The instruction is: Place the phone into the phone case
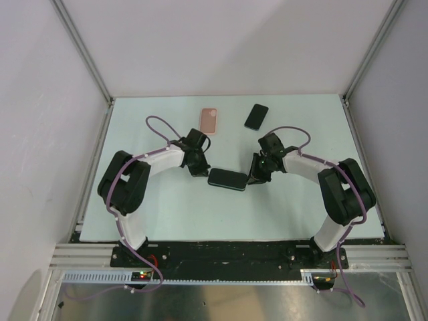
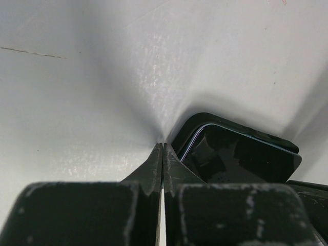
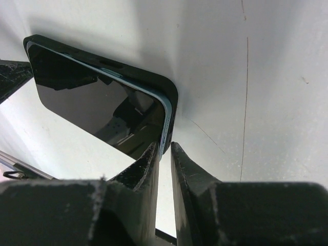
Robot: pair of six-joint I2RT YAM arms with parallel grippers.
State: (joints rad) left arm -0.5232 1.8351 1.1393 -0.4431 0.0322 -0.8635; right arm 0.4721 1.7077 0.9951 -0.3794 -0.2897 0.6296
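The glossy black phone with a pale blue edge (image 3: 97, 107) lies screen-up inside the dark soft-rimmed phone case (image 3: 154, 77). The case lies flat on the pale surface (image 1: 281, 214) between the two arms. In the right wrist view the blue edge stands a little proud of the case rim along one side, so I judge the phone not fully seated (the other corners are too dark to read).

The left gripper (image 2: 162, 146) has its jaws pressed together, tips down on the surface just beside one corner of the case. That placement looks like a stop, set there so the case cannot slide.

The right gripper (image 3: 164, 148) sits at the opposite end of the case, jaws a narrow slit apart, with the phone's edge running in towards the gap near a corner. I cannot tell whether they pinch that edge. It is probably placed to press the phone down into the rim, against the left gripper's brace.

Beyond the case and well apart from it lie a pink rectangular case (image 1: 210, 121) and a second black phone (image 1: 256, 116), neither one held.
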